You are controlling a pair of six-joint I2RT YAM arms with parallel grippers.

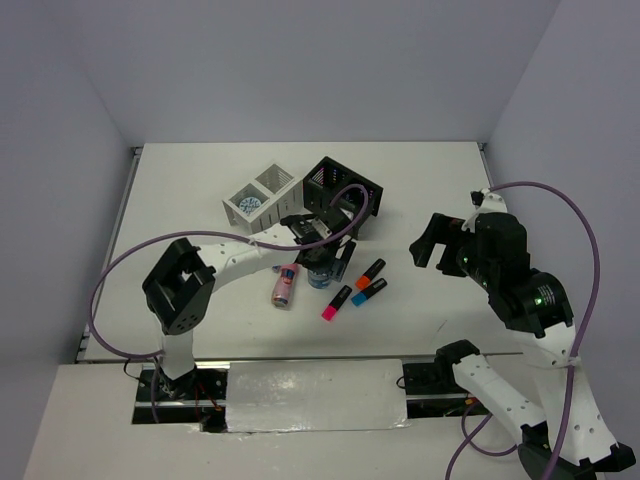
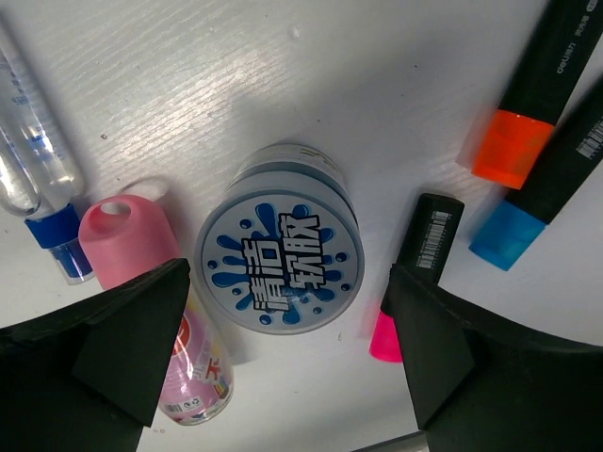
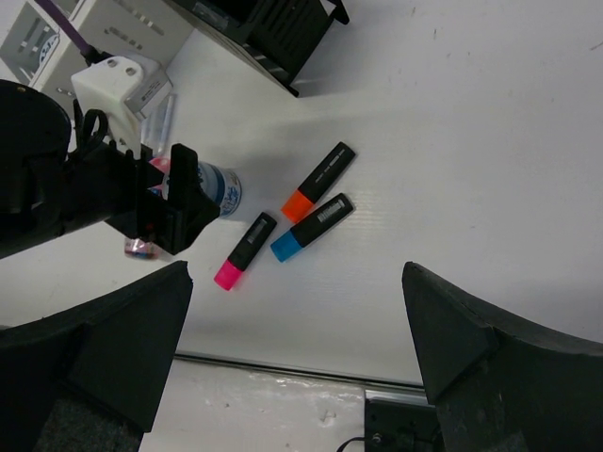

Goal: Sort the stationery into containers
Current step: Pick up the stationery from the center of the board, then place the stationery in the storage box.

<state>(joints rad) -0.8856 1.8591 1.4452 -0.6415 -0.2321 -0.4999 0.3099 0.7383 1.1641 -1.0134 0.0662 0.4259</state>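
Taking Hold of the Gel Tub

The tub of cleaning gel [image 2: 280, 256] is stood on the desk [image 2: 236, 75], flat printed face up, between the pink tube [image 2: 127, 247] and the pink highlighter [image 2: 429, 235]. It is framed by the left pincer [image 2: 283, 344], spread wide and pinching nothing. The right pincer [image 3: 297, 348] is spread too. The tub is likely light, stiff and a bit slippery. It should be squeezed on its round wall. No long side is shown; its middle line points straight up.
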